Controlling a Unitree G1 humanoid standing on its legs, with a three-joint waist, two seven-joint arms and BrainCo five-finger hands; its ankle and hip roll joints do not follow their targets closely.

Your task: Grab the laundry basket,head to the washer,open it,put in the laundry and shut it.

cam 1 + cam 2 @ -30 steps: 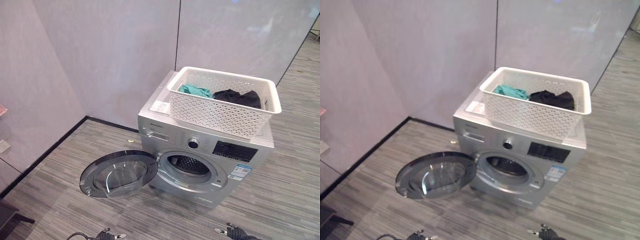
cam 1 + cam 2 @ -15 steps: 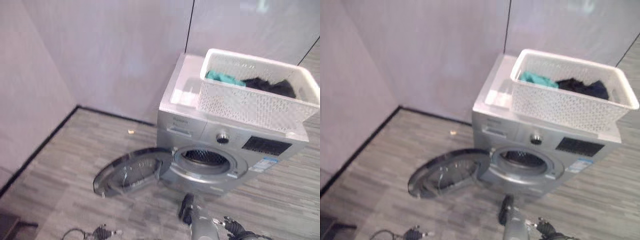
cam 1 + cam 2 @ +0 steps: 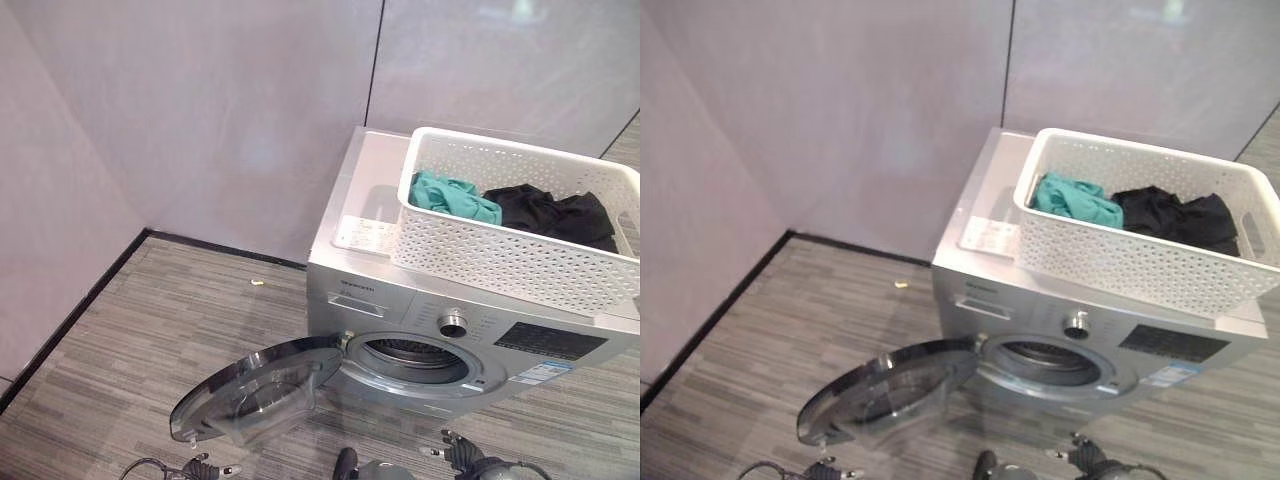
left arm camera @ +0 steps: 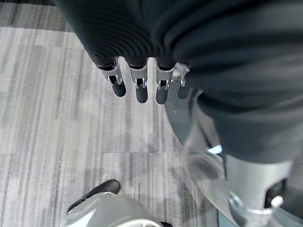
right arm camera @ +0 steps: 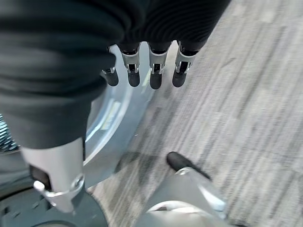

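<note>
Nearest you, your left hand (image 4: pixel 137 78) hangs over the grey plank floor (image 3: pixel 150 330) with its fingers (image 4: pixel 137 90) straight and apart, holding nothing. Your right hand (image 5: pixel 151 66) hangs the same way, fingers (image 5: pixel 154 75) relaxed and empty. Just beyond, the washer door (image 3: pixel 255 388) lies swung wide open to the left, low over the floor. Behind it stands the silver washer (image 3: pixel 400 310), its drum mouth (image 3: pixel 412 356) uncovered. On top of the washer sits the white laundry basket (image 3: pixel 520 255), with a teal garment (image 3: pixel 455 195) on the left and a black garment (image 3: pixel 550 212) on the right.
</note>
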